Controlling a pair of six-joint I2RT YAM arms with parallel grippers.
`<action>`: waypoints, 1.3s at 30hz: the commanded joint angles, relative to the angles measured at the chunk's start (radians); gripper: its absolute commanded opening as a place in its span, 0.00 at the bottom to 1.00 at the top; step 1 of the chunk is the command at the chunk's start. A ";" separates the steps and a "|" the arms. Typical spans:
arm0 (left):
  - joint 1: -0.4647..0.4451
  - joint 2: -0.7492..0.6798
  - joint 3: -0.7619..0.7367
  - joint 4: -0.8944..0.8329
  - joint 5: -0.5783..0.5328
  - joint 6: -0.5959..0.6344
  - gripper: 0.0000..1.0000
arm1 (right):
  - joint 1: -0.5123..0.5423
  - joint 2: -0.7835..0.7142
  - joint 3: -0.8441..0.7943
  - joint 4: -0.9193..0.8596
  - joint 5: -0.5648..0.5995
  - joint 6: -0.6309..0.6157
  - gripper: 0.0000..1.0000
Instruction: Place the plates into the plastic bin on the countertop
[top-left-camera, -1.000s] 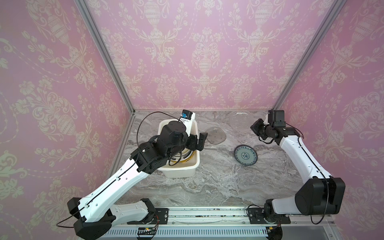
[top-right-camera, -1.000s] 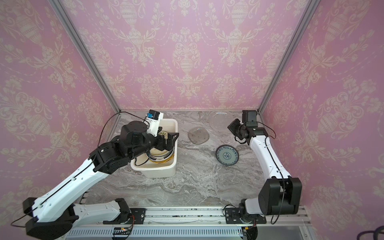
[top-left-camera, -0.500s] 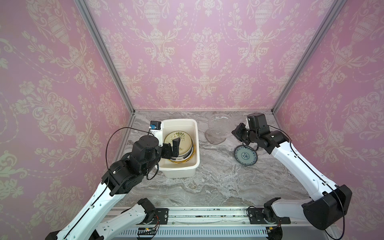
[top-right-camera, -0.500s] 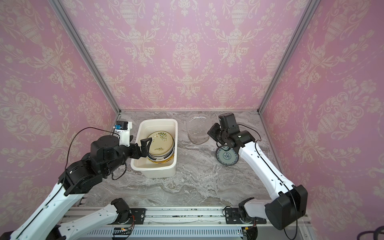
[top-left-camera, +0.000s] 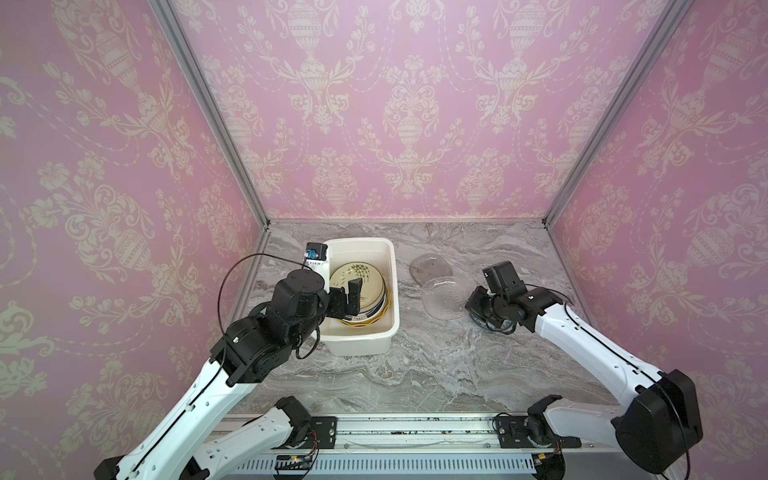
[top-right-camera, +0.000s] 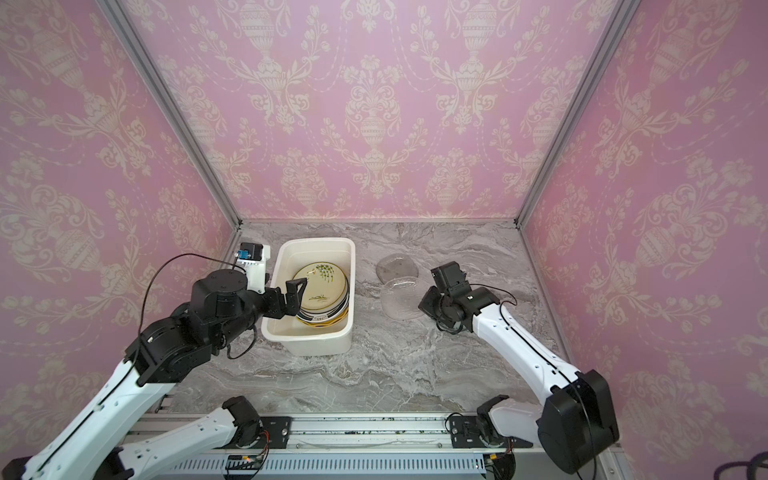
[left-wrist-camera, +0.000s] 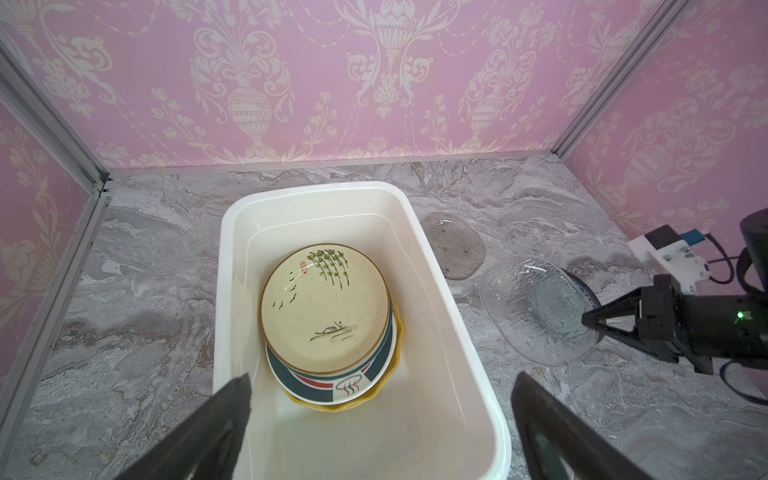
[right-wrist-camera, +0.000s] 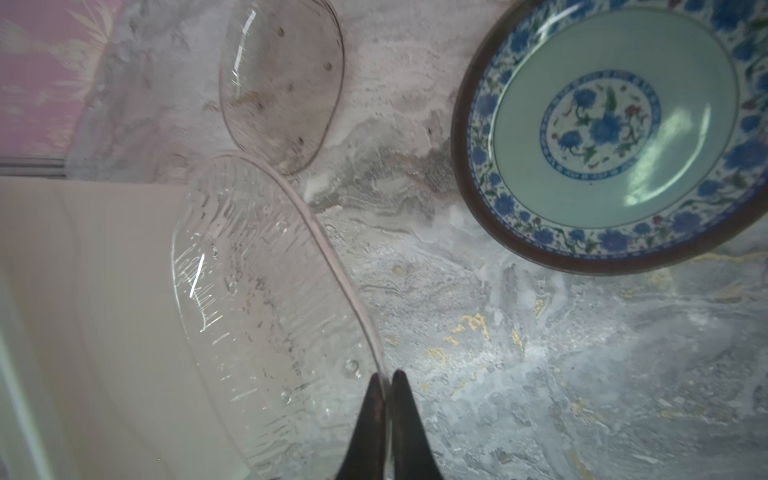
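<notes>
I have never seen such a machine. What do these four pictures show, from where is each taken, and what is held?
These are two robot arms, each ending in a claw. Two pictures look down on the whole scene; the other two come from a camera on each arm's wrist. On the marble countertop stands a white plastic bin with a stack of plates inside. Nearby lie a grey glass plate and a blue-patterned plate. The right claw is shut on the rim of a clear glass plate, held tilted. The left claw is open and empty, above the bin.
</notes>
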 joint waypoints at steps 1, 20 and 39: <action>0.010 0.014 0.017 0.015 0.027 0.004 0.99 | 0.026 0.013 -0.081 0.076 -0.054 0.055 0.00; 0.011 0.043 0.044 0.018 0.029 0.001 0.99 | 0.063 0.205 -0.137 0.194 -0.075 0.095 0.14; -0.201 0.448 0.355 -0.039 0.271 0.251 0.99 | -0.347 -0.024 -0.109 -0.015 -0.121 -0.165 0.45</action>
